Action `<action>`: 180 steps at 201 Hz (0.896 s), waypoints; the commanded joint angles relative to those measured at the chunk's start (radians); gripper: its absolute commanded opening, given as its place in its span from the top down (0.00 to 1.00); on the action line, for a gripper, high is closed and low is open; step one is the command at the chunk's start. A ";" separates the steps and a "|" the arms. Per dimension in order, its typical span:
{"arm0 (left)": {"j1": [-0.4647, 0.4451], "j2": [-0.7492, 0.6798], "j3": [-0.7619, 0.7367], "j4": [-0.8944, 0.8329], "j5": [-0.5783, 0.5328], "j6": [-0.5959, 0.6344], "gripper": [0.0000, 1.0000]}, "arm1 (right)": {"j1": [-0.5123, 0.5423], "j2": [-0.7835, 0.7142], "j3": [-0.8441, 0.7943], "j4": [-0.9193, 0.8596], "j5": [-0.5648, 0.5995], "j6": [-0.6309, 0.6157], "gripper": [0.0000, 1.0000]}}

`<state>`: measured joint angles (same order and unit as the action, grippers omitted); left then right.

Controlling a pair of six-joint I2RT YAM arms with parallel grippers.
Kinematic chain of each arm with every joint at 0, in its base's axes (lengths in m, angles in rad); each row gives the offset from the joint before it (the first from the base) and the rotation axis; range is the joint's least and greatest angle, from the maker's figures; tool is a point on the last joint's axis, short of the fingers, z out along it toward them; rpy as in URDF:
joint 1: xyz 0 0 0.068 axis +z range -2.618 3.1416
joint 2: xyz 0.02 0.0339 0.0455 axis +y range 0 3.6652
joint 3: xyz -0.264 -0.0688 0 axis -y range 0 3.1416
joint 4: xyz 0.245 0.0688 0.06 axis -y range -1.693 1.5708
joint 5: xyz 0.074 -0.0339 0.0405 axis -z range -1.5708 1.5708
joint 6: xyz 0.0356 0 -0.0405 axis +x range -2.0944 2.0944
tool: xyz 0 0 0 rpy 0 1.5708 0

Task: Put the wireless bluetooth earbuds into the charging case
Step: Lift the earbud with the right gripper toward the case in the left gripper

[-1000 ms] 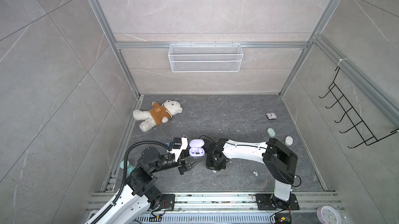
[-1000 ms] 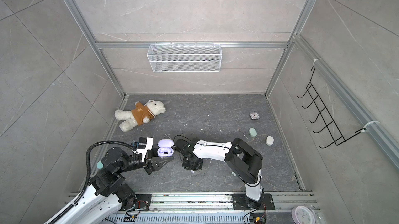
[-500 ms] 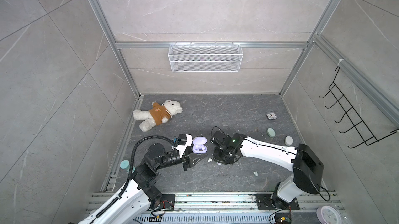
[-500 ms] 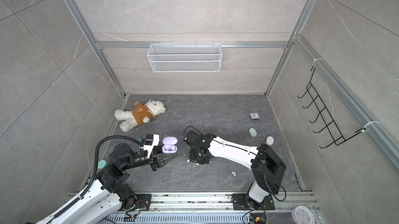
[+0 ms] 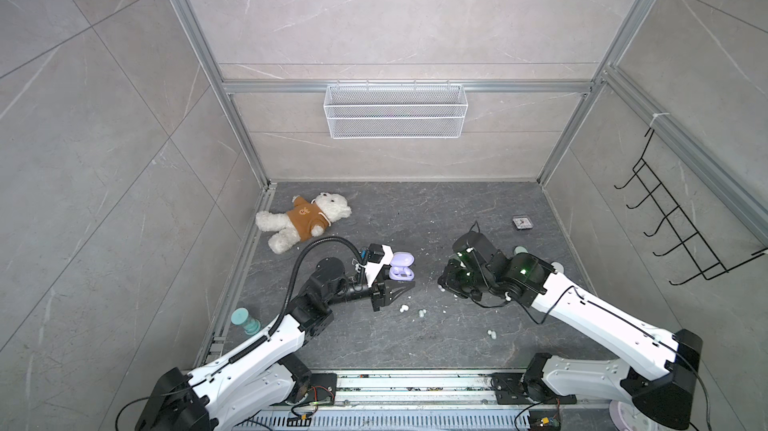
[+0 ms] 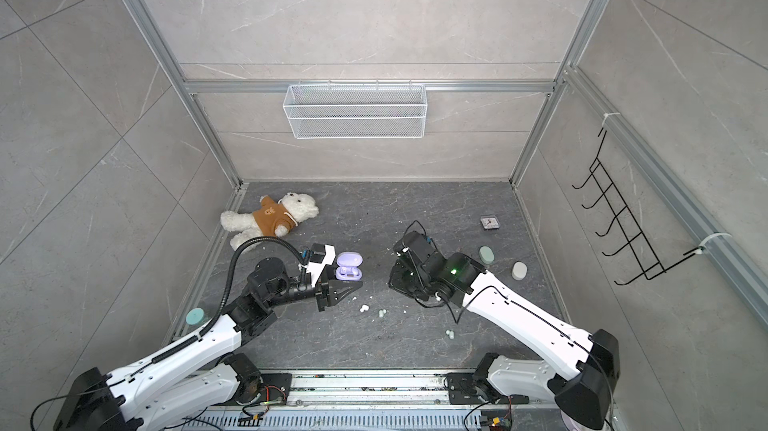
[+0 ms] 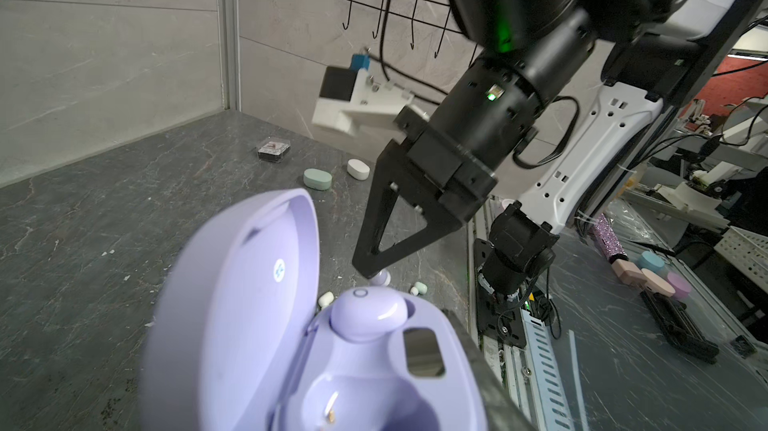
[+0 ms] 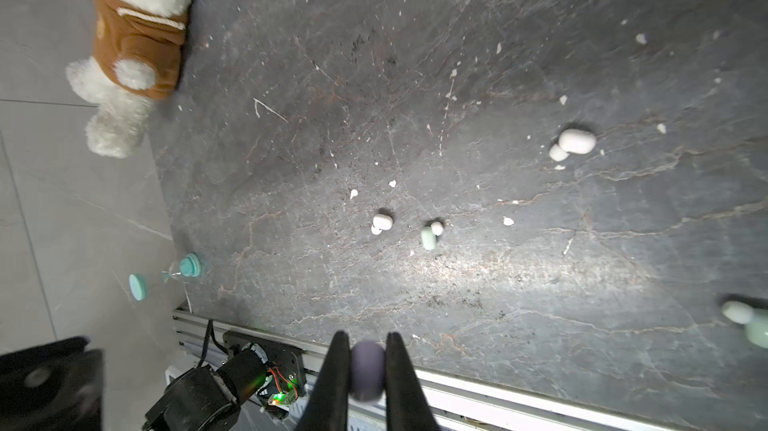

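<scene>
Gripping one lilac earbud [image 8: 367, 370] between its fingertips, the right gripper [image 8: 367, 339] hovers near the open charging case [image 5: 402, 269], which the left gripper [image 5: 405, 290] clamps; a second lilac earbud [image 7: 368, 312] sits inside.

The lilac charging case [image 7: 232, 325] fills the foreground with its lid raised. One lilac earbud [image 7: 368, 312] sits in a socket, and the neighbouring socket is empty. Just beyond, the right gripper [image 7: 370, 273] pinches a second lilac earbud [image 7: 382, 280], near a white bud [image 7: 325, 299] and a mint bud [image 7: 419, 286] on the dark floor [image 7: 104, 221].
</scene>
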<state>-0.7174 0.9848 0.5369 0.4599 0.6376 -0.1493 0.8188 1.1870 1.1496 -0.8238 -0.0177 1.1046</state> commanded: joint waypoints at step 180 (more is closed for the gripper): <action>-0.011 0.538 0.332 0.642 0.245 -0.172 0.69 | -0.038 0.063 0.437 0.011 -0.079 -0.253 0.86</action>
<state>-0.7204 1.5181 0.8276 0.9638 0.8341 -0.2806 0.7902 1.2407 1.5921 -0.8665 -0.0761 0.8898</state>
